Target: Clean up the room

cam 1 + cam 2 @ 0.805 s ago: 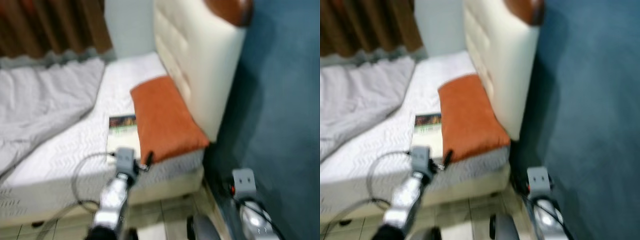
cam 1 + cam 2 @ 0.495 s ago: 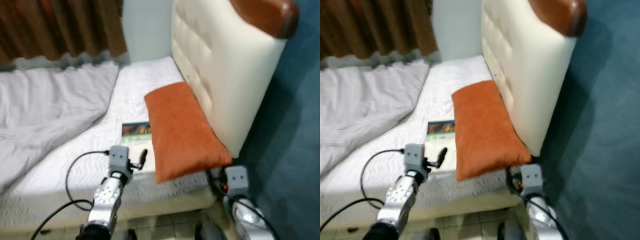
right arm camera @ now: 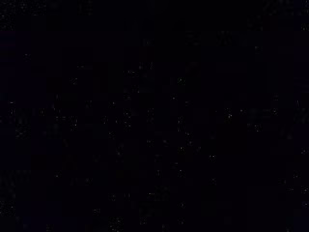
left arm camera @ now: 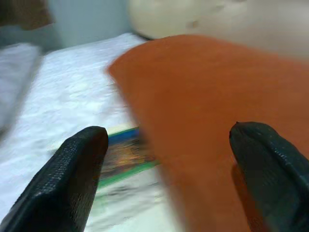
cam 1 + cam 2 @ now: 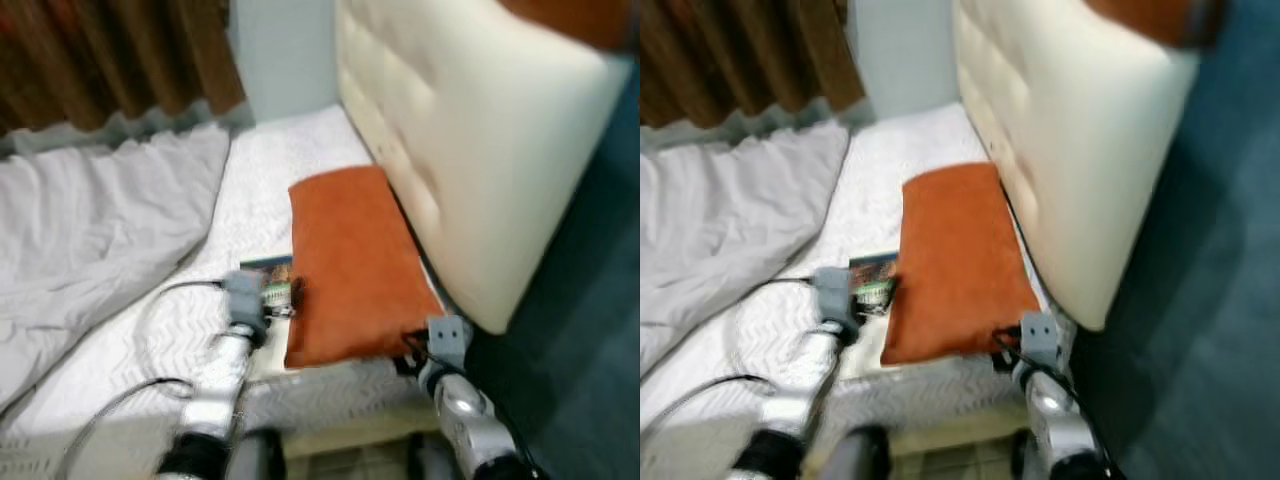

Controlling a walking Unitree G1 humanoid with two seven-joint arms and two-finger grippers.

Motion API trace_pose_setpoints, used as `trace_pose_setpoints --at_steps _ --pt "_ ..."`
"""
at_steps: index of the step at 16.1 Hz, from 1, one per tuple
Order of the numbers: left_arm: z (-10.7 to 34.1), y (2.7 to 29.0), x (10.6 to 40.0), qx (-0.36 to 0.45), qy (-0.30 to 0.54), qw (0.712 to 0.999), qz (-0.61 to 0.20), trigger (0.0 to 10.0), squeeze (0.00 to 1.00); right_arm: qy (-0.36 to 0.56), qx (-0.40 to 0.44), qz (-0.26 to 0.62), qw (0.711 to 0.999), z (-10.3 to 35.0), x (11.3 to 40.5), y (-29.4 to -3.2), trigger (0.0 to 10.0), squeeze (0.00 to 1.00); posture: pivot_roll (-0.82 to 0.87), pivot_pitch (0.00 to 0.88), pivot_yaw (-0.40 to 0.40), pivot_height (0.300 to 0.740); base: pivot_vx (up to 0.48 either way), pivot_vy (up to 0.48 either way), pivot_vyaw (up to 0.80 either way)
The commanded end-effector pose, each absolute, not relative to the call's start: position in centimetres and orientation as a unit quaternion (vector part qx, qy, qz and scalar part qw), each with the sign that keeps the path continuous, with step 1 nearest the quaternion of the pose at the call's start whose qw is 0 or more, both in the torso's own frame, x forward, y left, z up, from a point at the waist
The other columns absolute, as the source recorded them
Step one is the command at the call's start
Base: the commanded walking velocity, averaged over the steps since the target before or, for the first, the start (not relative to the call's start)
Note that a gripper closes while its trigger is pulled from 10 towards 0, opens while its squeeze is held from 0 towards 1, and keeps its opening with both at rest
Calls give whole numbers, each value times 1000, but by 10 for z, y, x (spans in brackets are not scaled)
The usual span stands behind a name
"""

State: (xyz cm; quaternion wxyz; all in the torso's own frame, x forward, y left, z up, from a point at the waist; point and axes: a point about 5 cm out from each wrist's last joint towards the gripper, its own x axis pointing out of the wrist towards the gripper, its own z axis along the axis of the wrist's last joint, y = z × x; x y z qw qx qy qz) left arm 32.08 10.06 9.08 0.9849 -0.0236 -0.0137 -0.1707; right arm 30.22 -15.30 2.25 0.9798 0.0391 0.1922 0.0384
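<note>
Two black fingers (image 4: 79, 169) of the left gripper (image 4: 169, 164) stand spread wide and empty over the book (image 5: 268, 275), which lies on the bed (image 5: 290, 160) with one edge tucked under the orange pillow (image 5: 350, 265). I judge it best to drop onto the book's free edge, clear of the pillow. The book's cover is blurred; whether the right gripper (image 5: 408, 345), at the pillow's near corner, is open or closed I cannot tell.

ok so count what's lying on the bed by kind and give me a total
Orange pillow: 1
Book, partly under the pillow's edge: 1
Grey blanket: 1
Total: 3
</note>
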Motion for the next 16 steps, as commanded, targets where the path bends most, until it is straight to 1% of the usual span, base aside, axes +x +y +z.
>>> trace_pose_setpoints --at_steps 1,2,3,5,7,9,11,12,13,16 --pt "94 113 321 -15 -15 987 -160 10000 0 171 59 51 982 37 316 -141 10000 0 -59 83 97 576 0 0 0" --pt "98 116 321 -12 -22 987 -161 10000 0 161 63 60 983 46 325 -133 10000 0 -43 107 98 576 0 0 0" --pt "99 119 320 -10 -23 987 -158 10000 0 159 59 63 983 50 330 -130 10000 0 -33 112 98 576 0 0 0" --pt "99 121 320 -8 -20 987 -157 10000 0 159 56 64 984 54 337 -129 10000 0 -24 118 96 576 0 0 0" --pt "96 119 316 -11 -13 987 -161 10000 0 158 51 49 985 63 349 -133 10000 0 -20 120 94 576 0 0 0" --pt "95 118 314 -13 -9 987 -163 10000 0 159 66 40 984 68 355 -132 10000 0 -20 124 94 576 0 0 0" --pt "97 117 314 -12 -5 986 -166 10000 0 148 17 11 989 79 364 -144 10000 0 -13 136 93 576 0 0 0" --pt "97 118 314 -11 -4 986 -166 10000 0 144 9 6 990 82 366 -147 10000 0 -13 136 93 576 0 0 0" --pt "97 119 314 -10 -4 986 -165 10000 0 142 11 6 990 84 367 -147 10000 0 -11 142 94 576 0 0 0" --pt "96 121 314 -7 1 986 -166 10000 0 172 67 11 983 77 365 -136 10000 0 -12 140 96 576 0 0 0"
